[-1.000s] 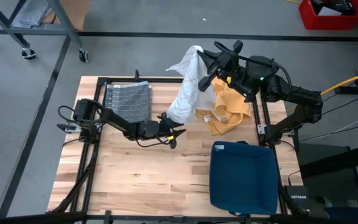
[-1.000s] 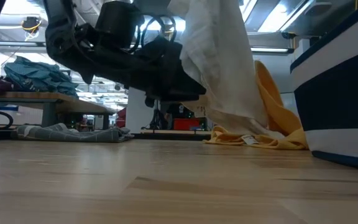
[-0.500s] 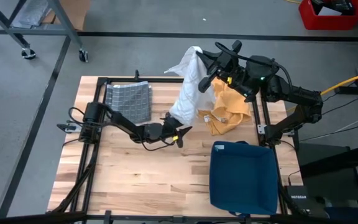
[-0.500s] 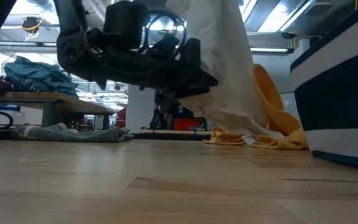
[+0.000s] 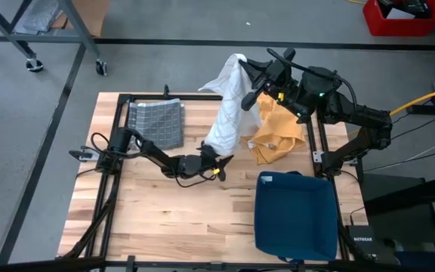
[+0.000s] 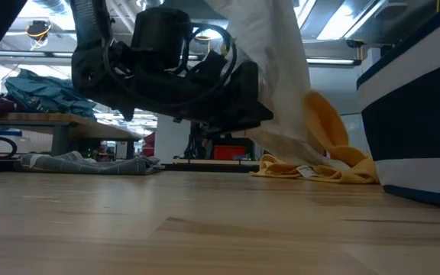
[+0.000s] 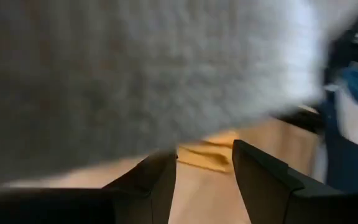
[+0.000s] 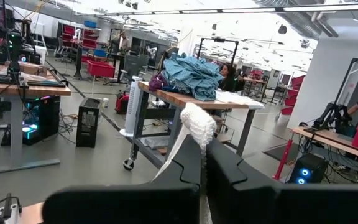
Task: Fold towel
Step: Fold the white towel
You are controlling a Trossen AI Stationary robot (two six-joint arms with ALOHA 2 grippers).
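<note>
Wooden counter (image 5: 165, 204) with a white towel (image 5: 229, 106) hanging above it, pinched at the top by the right fingers (image 8: 202, 163). It looks soft, light and floppy. The left fingers (image 7: 204, 171), spread apart, sit near its bottom edge, a good place to grab. A yellow cloth (image 5: 278, 128) and blue bin (image 5: 297, 215) crowd close by.

I see even, bright overhead light with soft shadows. My left wrist view is badly blurred by white cloth (image 7: 135, 74) close ahead of the end effector.
</note>
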